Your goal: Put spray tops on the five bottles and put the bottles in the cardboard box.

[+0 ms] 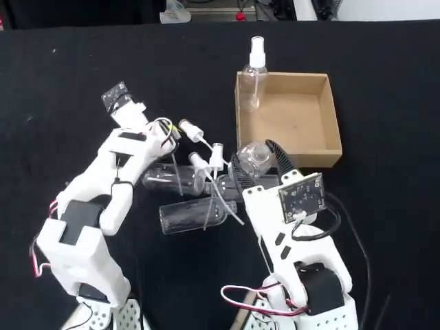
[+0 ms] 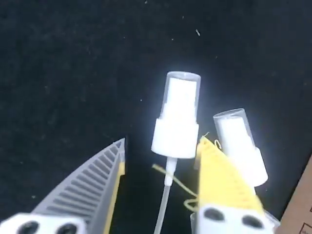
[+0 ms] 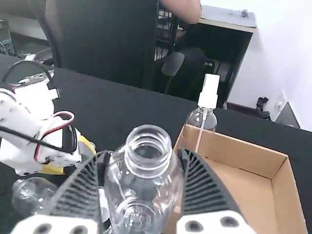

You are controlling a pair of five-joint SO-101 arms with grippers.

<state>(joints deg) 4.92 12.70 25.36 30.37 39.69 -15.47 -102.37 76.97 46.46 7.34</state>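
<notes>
- We see the left end effector (image 2: 163, 141) open wide above the black counter (image 1: 69, 69). It holds nothing.
- A spray top (image 2: 176, 122) lies on the counter between its two fingers, with the dip tube running back toward the wrist. The yellow finger (image 2: 219, 180) is just beside the white collar. We cannot tell whether they touch.
- A second spray top (image 2: 241, 141) lies just beside that yellow finger, on its outer side.
- In the high view the left end effector (image 1: 175, 132) sits at 9 o'clock from the box (image 1: 326, 148). The first spray top (image 1: 190, 128) is hidden beneath it.
- A third spray top (image 1: 199, 161) lies near the others, its tube crossing a lying bottle (image 1: 194, 214).
- The right end effector (image 3: 144, 155) is closed on an open bottle (image 3: 146, 165). Both fingers press the shoulder just below the uncapped neck, and the bottle stands upright.
- In the high view this open bottle (image 1: 256, 157) is at 7 o'clock from the box, just outside the box's near left corner.
- The box stands at 1 o'clock from the counter's centre.
- A capped bottle (image 1: 254, 75) stands upright inside the box, in the corner at 11 o'clock.
- Another lying bottle (image 1: 172, 179) rests at 8 o'clock from the box, beside the left arm (image 1: 117, 172).
</notes>
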